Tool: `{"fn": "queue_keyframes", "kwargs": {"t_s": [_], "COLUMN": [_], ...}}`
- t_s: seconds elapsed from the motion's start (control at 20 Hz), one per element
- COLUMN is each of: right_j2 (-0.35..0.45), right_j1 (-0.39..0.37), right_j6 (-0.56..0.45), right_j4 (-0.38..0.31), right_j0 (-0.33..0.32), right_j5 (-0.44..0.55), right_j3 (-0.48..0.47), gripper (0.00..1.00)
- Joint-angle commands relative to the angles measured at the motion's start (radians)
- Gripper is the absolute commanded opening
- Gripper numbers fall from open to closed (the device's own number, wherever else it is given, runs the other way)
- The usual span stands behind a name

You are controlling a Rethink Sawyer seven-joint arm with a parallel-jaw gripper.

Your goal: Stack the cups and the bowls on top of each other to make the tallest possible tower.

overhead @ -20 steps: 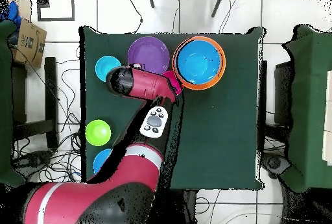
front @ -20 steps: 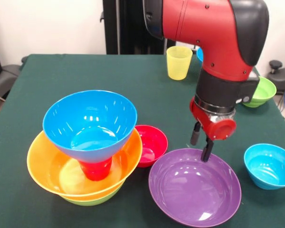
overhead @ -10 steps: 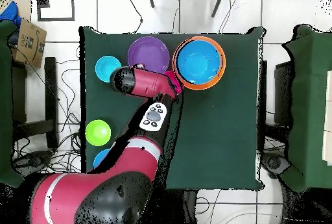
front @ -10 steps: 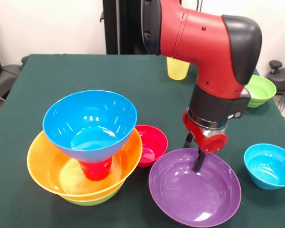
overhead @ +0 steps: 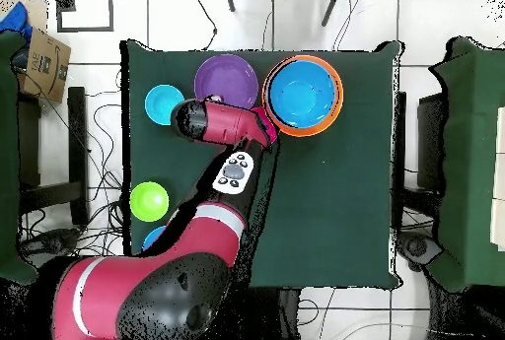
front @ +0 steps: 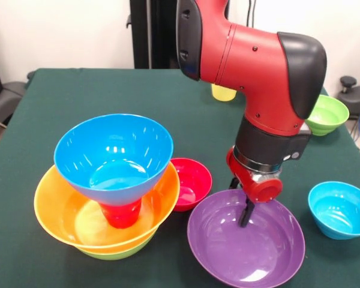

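One gripper (front: 245,213) hangs low astride your purple bowl's far rim, one finger inside, the other outside. Jaws' opening: wide; nothing visibly held. The blue bowl (front: 113,153) tops the tower (front: 108,189).

Front view: the tower (front: 111,186) stands on the tabletop (front: 78,90) at the lower left of the frame: a bowl at the bottom, a wider bowl nested in it, a cup standing in that one, and a bowl on top of the cup. Just right of the tower lies a small bowl (front: 191,180), and right of that, at the bottom of the frame, a wide bowl (front: 246,255). My fingers (front: 246,211) hang at its far rim, one inside the bowl, the other behind the rim. At the right edge sits another small bowl (front: 339,210). A further bowl (front: 329,114) is at the upper right, and a second cup (front: 222,93) shows behind my arm at the upper centre.
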Motion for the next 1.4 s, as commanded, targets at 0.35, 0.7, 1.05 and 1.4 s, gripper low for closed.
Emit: {"fn": "queue_keyframes", "kwargs": {"t_s": [0.35,0.7,1.05,1.4], "right_j2": [0.049,0.023,0.034,0.038], "right_j1": [0.025,0.033,0.026,0.02], "right_j6": [0.124,0.112,0.113,0.114], "right_j4": [0.037,0.029,0.044,0.053], "right_j0": [-0.001,0.007,0.006,0.01], "right_j5": [0.009,0.01,0.025,0.039], "right_j3": [-0.038,-0.052,-0.044,-0.036], "gripper": [1.0,1.0,1.0,1.0]}}
